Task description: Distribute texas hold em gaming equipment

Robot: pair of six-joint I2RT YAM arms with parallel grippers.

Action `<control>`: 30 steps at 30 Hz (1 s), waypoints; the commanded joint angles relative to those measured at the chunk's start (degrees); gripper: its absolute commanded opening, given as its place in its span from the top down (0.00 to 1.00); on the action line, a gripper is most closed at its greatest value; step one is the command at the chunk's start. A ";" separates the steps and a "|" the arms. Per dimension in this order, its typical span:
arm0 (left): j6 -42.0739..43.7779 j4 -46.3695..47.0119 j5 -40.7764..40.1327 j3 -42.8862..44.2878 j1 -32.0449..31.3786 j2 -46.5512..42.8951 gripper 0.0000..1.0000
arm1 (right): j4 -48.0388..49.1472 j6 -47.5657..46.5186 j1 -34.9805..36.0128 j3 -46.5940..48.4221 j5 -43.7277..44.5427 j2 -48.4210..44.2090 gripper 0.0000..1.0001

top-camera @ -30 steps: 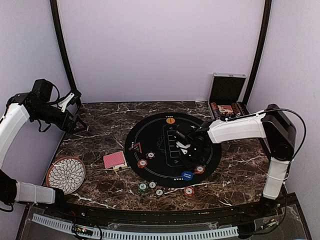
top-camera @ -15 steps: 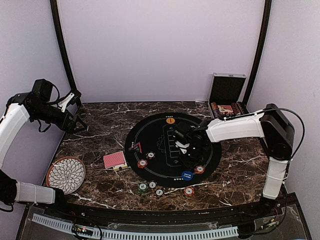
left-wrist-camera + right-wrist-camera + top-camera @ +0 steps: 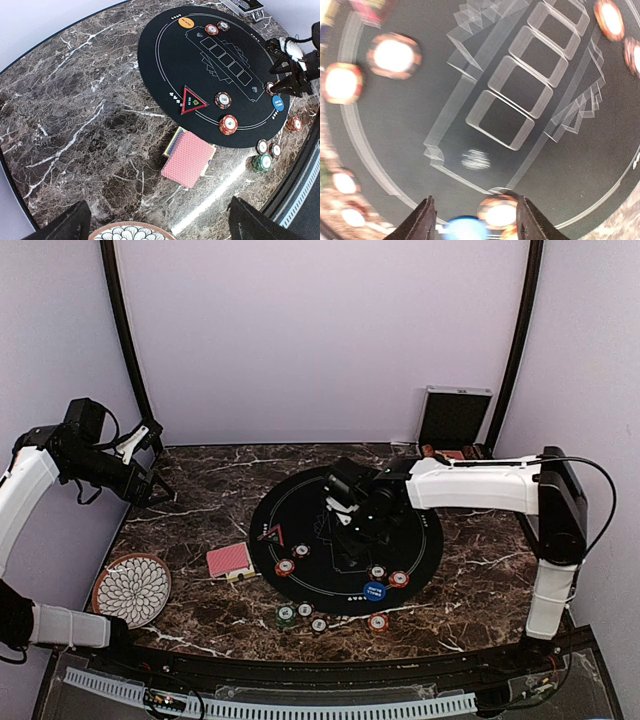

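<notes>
right claw [image 3: 475,204]: jaws apart, nothing between them, over the black mat [image 3: 530,150]
just near of it: chip [image 3: 498,212] and blue button disc [image 3: 465,230], on the mat's near-right arc
risk 1: a low pass clips that chip and shoves it off its spot
red-backed card deck [image 3: 229,560]: left of mat; an edge-on grab likely fans it
near-edge chips [image 3: 286,615]: a nudge could roll them off the marble table [image 3: 480,580]
left claw [image 3: 160,210]: wide apart, empty, far left
</notes>
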 commanded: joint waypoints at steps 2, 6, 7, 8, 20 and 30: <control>0.49 -1.07 0.31 1.16 0.21 -1.36 0.01 | -2.02 0.28 8.01 8.28 -2.22 0.07 0.36; 0.43 -1.10 0.44 1.20 0.22 -1.36 0.01 | -1.24 -0.06 12.85 12.03 -5.20 2.72 0.26; 0.44 -1.20 0.49 1.20 0.21 -1.42 0.01 | -1.00 -0.25 13.76 12.75 -5.97 3.57 0.24; 0.46 -1.22 0.47 1.16 0.21 -1.48 0.01 | -0.76 -0.53 14.63 13.32 -6.81 4.43 0.23; 0.59 -1.54 0.74 1.39 0.21 -1.95 0.01 | -1.72 -6.17 18.52 20.24 -11.80 14.27 0.22; 0.86 -1.69 0.82 1.26 0.21 -2.06 0.01 | -2.44 -7.66 18.58 22.41 -11.07 18.18 0.30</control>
